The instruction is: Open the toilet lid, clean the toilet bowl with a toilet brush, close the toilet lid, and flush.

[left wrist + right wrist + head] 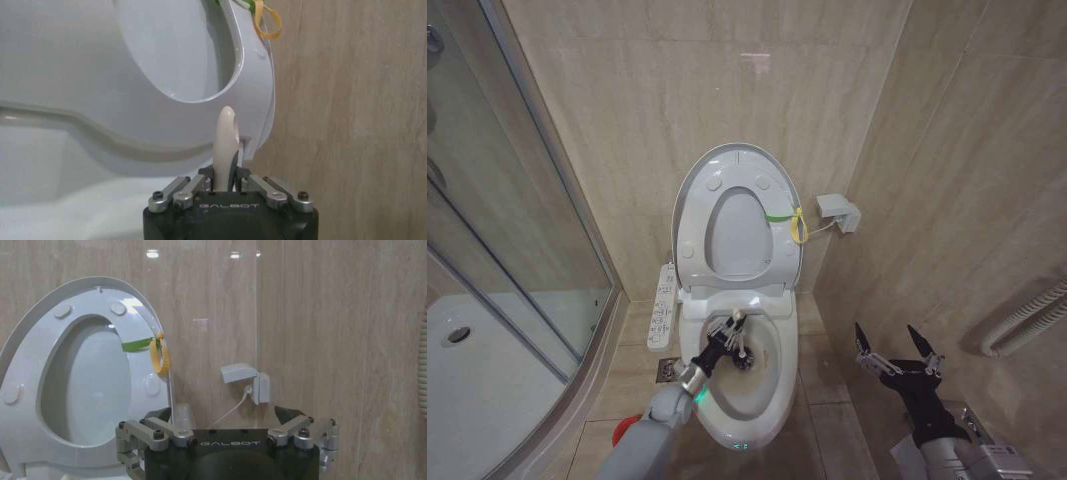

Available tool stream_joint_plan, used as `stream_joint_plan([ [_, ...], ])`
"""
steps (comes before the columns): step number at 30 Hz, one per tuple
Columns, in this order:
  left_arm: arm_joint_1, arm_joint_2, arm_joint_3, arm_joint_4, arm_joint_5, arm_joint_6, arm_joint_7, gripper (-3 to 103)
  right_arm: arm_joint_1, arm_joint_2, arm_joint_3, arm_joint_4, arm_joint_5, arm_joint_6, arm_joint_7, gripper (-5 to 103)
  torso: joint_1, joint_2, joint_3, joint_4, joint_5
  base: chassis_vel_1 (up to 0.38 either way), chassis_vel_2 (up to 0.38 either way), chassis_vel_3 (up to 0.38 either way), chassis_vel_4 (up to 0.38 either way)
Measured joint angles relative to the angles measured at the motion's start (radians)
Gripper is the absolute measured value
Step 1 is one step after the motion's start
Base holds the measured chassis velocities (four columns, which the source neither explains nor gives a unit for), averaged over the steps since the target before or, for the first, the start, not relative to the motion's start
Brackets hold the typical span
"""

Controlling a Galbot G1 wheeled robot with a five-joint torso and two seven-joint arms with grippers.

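Toilet brush (739, 345) is held clamped in the left tool (727, 338), its black head down inside the toilet bowl (762, 395). Above the bowl, the toilet lid (737, 215) is raised, so scrubbing is judged underway; closing and flushing remain. Right of the bowl, the right tool (897, 352) is spread wide, empty.

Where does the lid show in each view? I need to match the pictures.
Head view: lid upright against the back wall, above the bowl.
Left wrist view: lid close behind the brush handle that the left claw grips.
Right wrist view: lid upright beyond the open right claw, beside the wall box.
Shared landmark: yellow band at its side edge.
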Motion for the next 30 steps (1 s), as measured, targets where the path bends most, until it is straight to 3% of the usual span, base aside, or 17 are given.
stream_joint_plan([
  [13,-0.103,-0.049,0.056,0.068,-0.033,-0.022,0.013,20,0.000,0.000,0.000,0.000,0.000,0.000,0.000,100,0.000,0.000,0.000,0.0000,-0.0001,0.000,0.000,0.000,0.000],
  [19,-0.121,-0.107,0.015,0.180,-0.019,-0.081,0.076,20,0.000,0.000,0.000,0.000,0.000,0.000,0.000,100,0.000,0.000,0.000,-0.0001,-0.0002,0.000,0.000,0.000,0.000],
  [30,-0.148,-0.129,-0.008,0.152,-0.052,-0.091,0.062,20,0.000,0.000,0.000,0.000,0.000,0.000,0.000,100,0.000,0.000,0.000,-0.0002,0.0000,0.000,0.000,0.000,0.000],
])
